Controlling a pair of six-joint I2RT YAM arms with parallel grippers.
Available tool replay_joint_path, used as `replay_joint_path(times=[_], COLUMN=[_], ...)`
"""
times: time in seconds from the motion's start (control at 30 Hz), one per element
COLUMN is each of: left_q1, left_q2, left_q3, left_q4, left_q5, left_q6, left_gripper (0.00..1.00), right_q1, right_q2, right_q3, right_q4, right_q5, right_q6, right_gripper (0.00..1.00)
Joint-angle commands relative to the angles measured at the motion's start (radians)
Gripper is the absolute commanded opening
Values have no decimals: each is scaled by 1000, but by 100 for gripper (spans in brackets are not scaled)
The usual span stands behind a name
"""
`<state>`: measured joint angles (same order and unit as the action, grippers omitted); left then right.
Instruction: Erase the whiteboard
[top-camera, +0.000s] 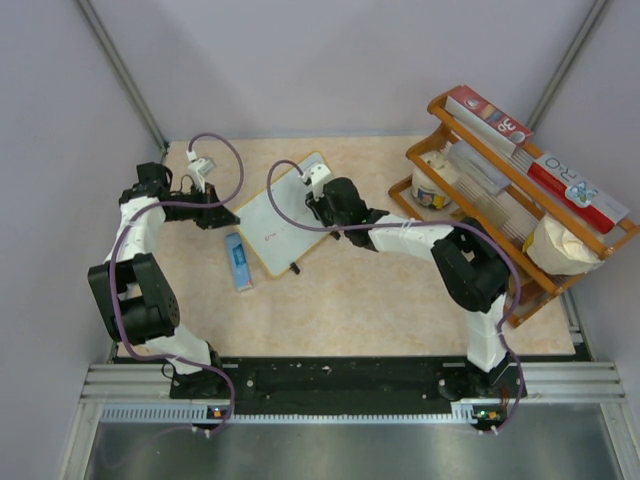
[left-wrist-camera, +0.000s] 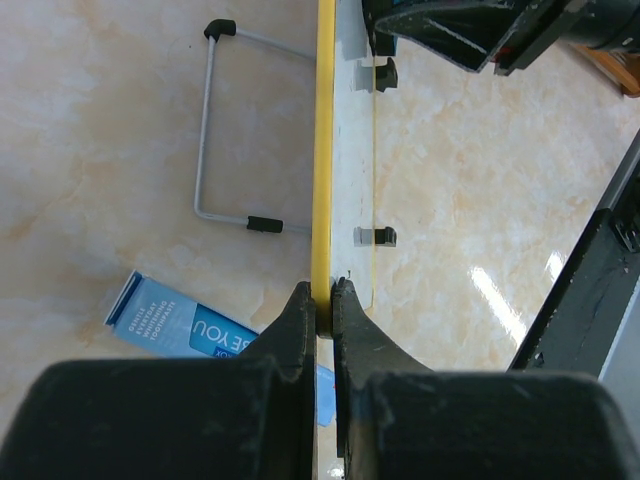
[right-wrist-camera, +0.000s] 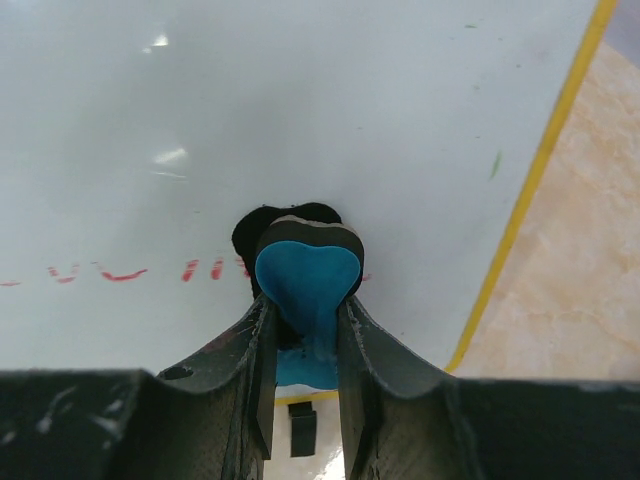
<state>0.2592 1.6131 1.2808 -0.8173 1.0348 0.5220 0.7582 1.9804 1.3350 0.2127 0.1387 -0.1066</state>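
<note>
The whiteboard (top-camera: 285, 218) lies tilted on the table at mid-left, white with a yellow frame. My left gripper (top-camera: 222, 214) is shut on its left edge; the left wrist view shows both jaws pinching the yellow frame (left-wrist-camera: 323, 200). My right gripper (top-camera: 322, 205) is shut on the blue-black eraser (right-wrist-camera: 303, 275) and presses it against the board face (right-wrist-camera: 300, 110). A broken red marker line (right-wrist-camera: 120, 273) runs left of the eraser. Two black feet show below the board's edge.
A blue marker box (top-camera: 238, 260) lies beside the board's near-left side, also in the left wrist view (left-wrist-camera: 175, 325). A wire stand (left-wrist-camera: 225, 130) lies on the table. A wooden rack (top-camera: 520, 190) with boxes, a cup and a bag stands at right.
</note>
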Motion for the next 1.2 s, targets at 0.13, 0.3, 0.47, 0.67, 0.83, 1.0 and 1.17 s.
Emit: replay_joint_path(times=[0.13, 0.3, 0.47, 0.67, 0.83, 1.0, 1.17], left_q1=[-34, -34, -34, -35, -37, -35, -37], left_q2=[-5, -5, -13, -21, -30, -36, -27], left_q3=[-43, -49, -57, -61, -64, -63, -54], left_q4=[-31, -29, -22, -14, -20, -31, -42], left_q5=[-55, -56, -61, -61, -67, -73, -65], left_q6=[108, 108, 102, 93, 96, 110, 111], left_gripper=[0, 0, 0, 0, 0, 0, 0], right_q1=[110, 167, 216, 277, 299, 299, 296], right_q2=[-2, 1, -5, 12, 38, 35, 26], right_q3=[46, 66, 92, 150, 190, 158, 110], right_q4=[-39, -59, -90, -134, -157, -130, -61], right_q5=[-76, -85, -90, -85, -74, -7, 91], right_q6=[36, 33, 24, 19, 19, -18, -71], right_gripper=[0, 0, 0, 0, 0, 0, 0])
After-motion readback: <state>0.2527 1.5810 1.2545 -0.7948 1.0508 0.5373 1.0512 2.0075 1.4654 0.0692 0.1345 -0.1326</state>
